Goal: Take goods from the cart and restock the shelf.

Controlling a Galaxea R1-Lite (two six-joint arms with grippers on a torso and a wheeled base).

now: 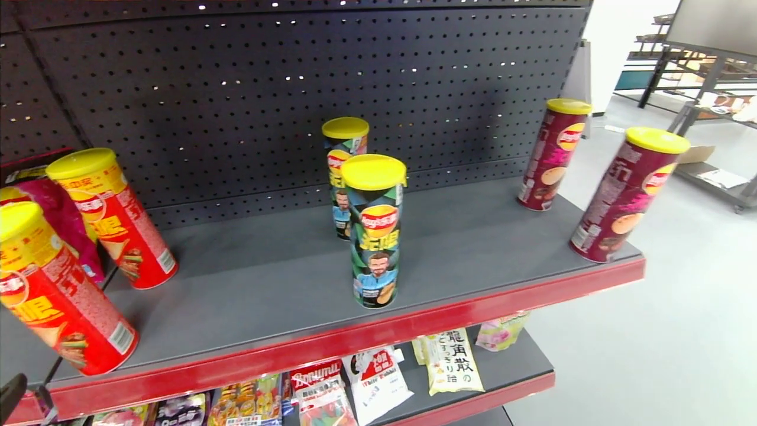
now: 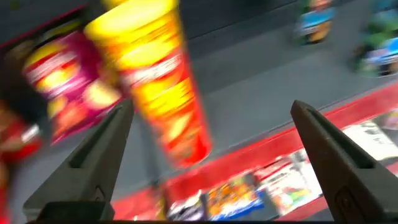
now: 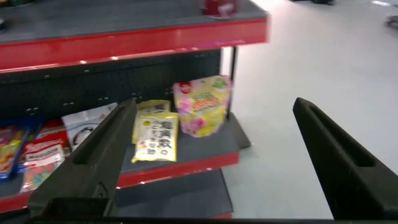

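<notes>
My left gripper (image 2: 211, 106) has dark grey fingers (image 2: 93, 155). Ahead of it, a red can (image 2: 165, 93) carries a yellow lid and yellow print; beside that, a magenta bag (image 2: 68, 81). The shelf (image 1: 266, 278) is grey with a red front edge, its pegboard (image 1: 236, 89) black, evenly holed. Farther off: a green-and-blue illustrated can (image 1: 375, 236) and a maroon can (image 1: 624, 198), both yellow-lidded.

A pale grey floor (image 1: 650, 331) lay evenly lit to the right, running back to a white wall (image 1: 627, 35), where a dark metal rack (image 1: 698, 77) stood with a cardboard box (image 1: 695, 155) beside its legs.
</notes>
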